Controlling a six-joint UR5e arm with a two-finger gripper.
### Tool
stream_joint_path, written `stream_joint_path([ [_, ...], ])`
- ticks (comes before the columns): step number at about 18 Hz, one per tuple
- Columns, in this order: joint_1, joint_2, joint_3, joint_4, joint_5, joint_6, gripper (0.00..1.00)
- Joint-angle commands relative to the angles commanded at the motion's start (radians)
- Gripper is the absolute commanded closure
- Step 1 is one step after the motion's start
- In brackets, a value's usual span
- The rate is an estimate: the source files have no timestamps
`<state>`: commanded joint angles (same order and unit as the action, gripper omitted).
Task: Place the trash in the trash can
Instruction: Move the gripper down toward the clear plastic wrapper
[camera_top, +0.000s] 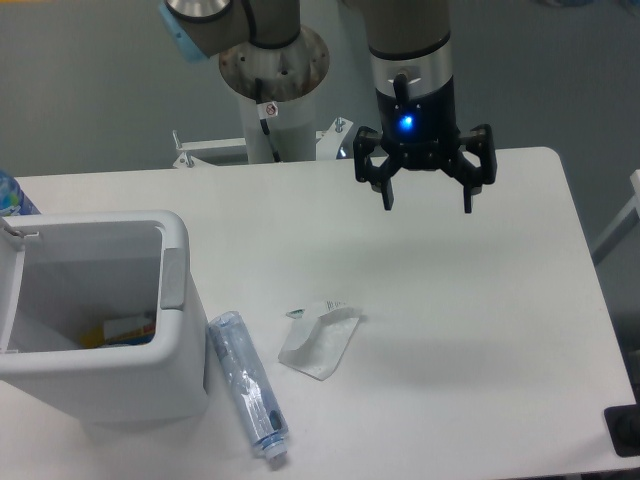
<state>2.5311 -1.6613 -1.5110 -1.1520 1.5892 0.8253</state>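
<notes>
Trash can (175, 330) at table's (480, 330) left edge, something yellow and white inside. Just right of trash can, bottle (247, 385) lying flat, cap toward the near edge. Further right, wrapper (320, 340), flat and apart from bottle. Well beyond wrapper, gripper (427, 205) hanging tilted above table, fingers spread wide, holding nothing.

white table (500, 330) | grey floor (90, 90) behind | black object (624, 430) at table's right edge
</notes>
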Motion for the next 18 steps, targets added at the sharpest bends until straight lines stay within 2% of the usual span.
stream_joint_path([
  [12, -0.005, -0.015, -0.003, -0.006, -0.009, -0.002, 0.0],
  [18, -0.012, -0.044, -0.04, 0.0, -0.015, 0.0, 0.0],
])
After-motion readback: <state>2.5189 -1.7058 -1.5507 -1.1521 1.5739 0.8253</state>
